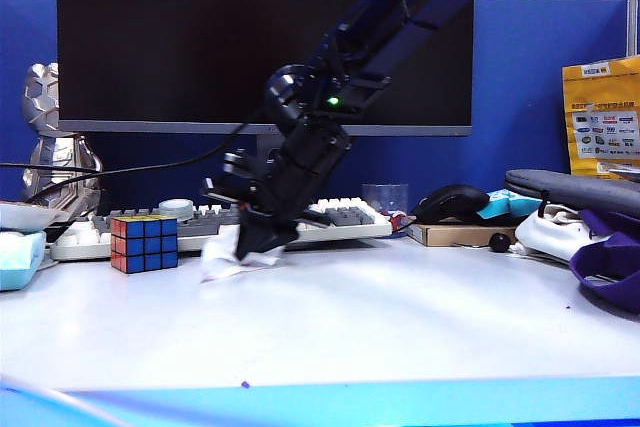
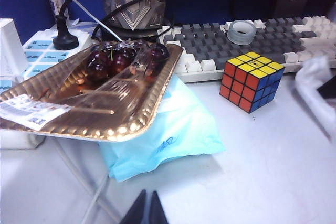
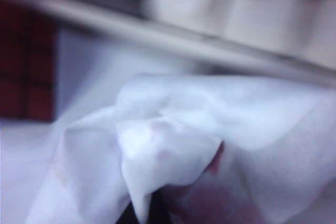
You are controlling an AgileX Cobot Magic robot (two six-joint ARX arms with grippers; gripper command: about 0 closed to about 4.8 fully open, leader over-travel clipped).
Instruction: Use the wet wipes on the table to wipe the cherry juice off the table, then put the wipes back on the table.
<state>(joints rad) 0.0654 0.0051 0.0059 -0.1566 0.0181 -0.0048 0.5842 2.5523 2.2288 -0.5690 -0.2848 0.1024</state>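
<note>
The crumpled white wet wipes (image 1: 228,259) hang just above the table (image 1: 400,317), to the right of the Rubik's cube. My right gripper (image 1: 254,243) reaches across from the upper right and is shut on them. In the right wrist view the wet wipes (image 3: 173,129) fill the lower part of the frame, with pink stains in the folds and only the dark tips of the right gripper (image 3: 152,216) showing. One tiny spot of cherry juice (image 1: 245,384) lies near the blue front edge. My left gripper (image 2: 147,209) is shut on nothing, low over the table (image 2: 252,171). The wet wipes (image 2: 315,85) blur at that view's edge.
A Rubik's cube (image 1: 145,242) stands in front of a keyboard (image 1: 340,215) and monitor. A gold tray (image 2: 79,103) of cherries (image 2: 121,59) rests on a pale blue pack (image 2: 173,129) at the far left. A mouse (image 1: 455,202), box and bags crowd the right.
</note>
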